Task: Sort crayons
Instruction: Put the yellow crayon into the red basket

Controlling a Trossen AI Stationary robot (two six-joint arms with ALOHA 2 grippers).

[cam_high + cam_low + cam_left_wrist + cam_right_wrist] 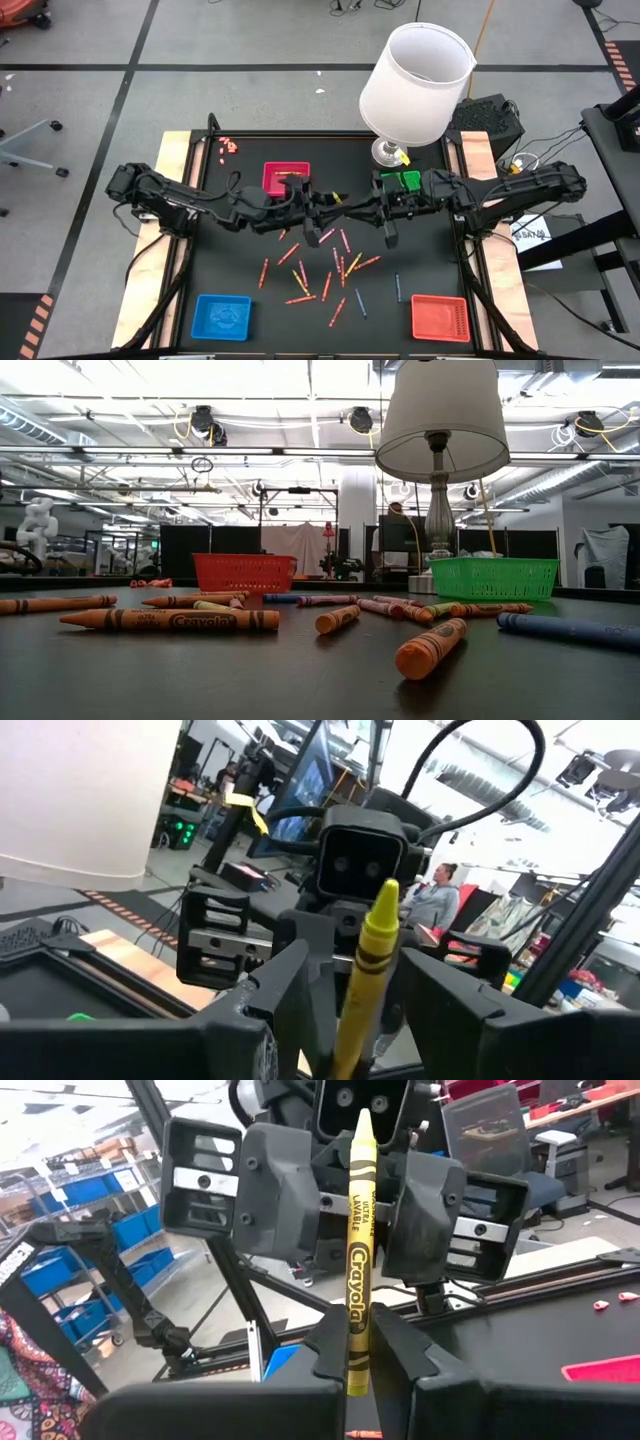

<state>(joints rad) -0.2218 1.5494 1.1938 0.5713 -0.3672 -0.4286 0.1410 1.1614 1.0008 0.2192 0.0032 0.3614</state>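
A yellow crayon (359, 1250) stands upright above the middle of the black mat, between my two grippers, which face each other. My right gripper (360, 1365) is shut on its lower part. My left gripper (355, 1020) is open, with a finger on either side of the crayon and a gap showing on both sides. From above, the grippers meet at the left gripper (326, 207) and the right gripper (352, 211). Several loose crayons (322, 272), mostly orange, red and pink, lie flat on the mat below. My right gripper pinches the yellow crayon's lower end (357, 1342) between its two fingers, which come in level from the table's right side and lie across the crayon. The crayon stands upright, pointed tip up, lifted clear of the mat.
A pink-red tray (286, 177) and a green tray (402, 181) stand at the far side. A blue tray (222, 315) and a red tray (440, 318) stand at the near corners. A white-shaded lamp (415, 85) stands far right. Small pink bits (228, 147) lie far left.
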